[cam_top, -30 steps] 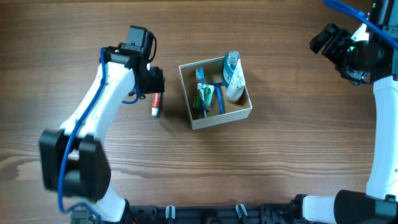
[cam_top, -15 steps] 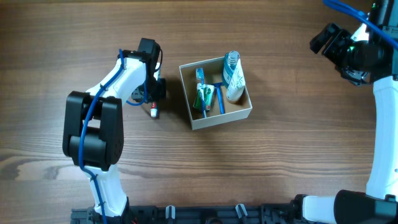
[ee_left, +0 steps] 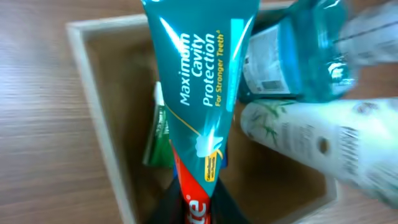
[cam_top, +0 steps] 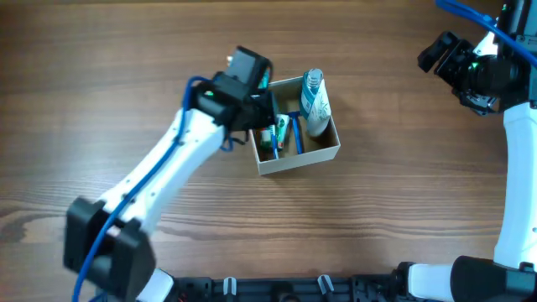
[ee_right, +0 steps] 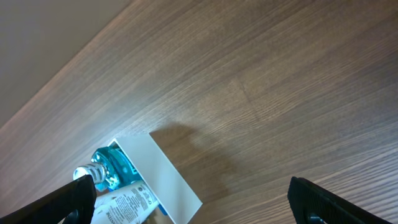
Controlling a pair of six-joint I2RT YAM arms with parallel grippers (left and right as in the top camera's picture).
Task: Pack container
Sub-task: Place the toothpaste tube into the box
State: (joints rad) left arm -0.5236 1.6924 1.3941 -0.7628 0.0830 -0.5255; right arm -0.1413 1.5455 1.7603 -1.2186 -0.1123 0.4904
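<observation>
The container [cam_top: 299,159] is a square white-walled box with a brown inside, at the table's middle. My left gripper [cam_top: 258,111] hangs over its left part, shut on a teal and red toothpaste tube [ee_left: 200,93]. In the left wrist view the tube points down into the container [ee_left: 79,56], with the gripper [ee_left: 196,210] closed round its red end. Inside lie a blue mouthwash bottle [cam_top: 312,81], a white tube [cam_top: 317,111], a green packet [cam_top: 282,130] and a blue toothbrush [cam_top: 297,136]. My right gripper [cam_top: 435,55] stays open at the far right, empty, well away from the container [ee_right: 165,171].
Bare wooden tabletop [cam_top: 377,218] surrounds the box on all sides. The left arm's white links [cam_top: 159,180] stretch diagonally across the table's left half. The right arm's column [cam_top: 516,184] stands along the right edge.
The left gripper shut on the toothpaste tube lying left of the box, lifted it and swung right, over the container. The right arm has not moved.
</observation>
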